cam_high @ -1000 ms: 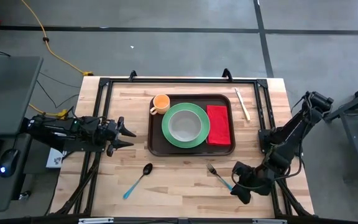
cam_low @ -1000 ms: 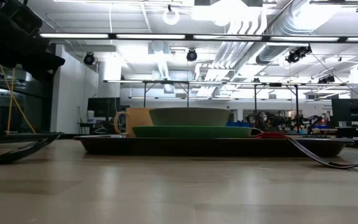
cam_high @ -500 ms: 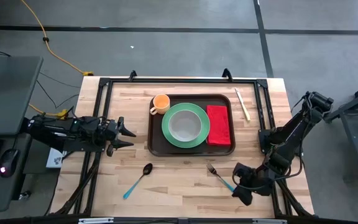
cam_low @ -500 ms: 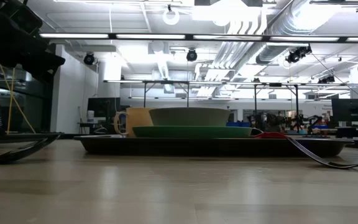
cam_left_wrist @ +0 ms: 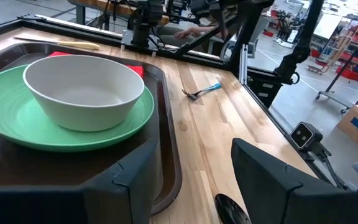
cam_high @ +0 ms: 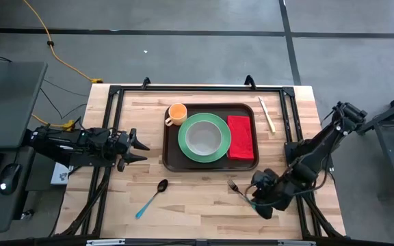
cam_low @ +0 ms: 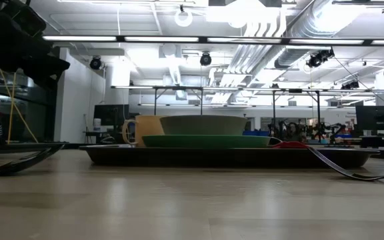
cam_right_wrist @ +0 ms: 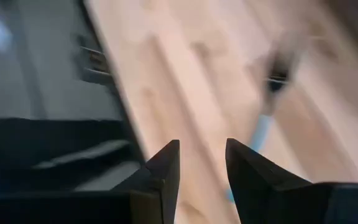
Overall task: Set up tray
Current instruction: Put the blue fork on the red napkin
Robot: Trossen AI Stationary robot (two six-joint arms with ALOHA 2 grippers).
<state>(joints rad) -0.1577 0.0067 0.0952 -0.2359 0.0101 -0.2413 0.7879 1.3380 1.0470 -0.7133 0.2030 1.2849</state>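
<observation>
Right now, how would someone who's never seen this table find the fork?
Start at the large dark brown plastic tray mid-table. The blue-handled metal fork lies on bare wood off its front right corner, beside the right gripper. The blue-handled spoon lies further left.

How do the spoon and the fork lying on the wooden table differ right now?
The black-bowled spoon with a blue handle lies near the table's front left, well clear of both arms; the blue-handled fork lies front right, just ahead of the right gripper. The spoon's head is a dark oval; the fork ends in tines. Both lie flat outside the dark brown plastic tray, heads toward it.
</observation>
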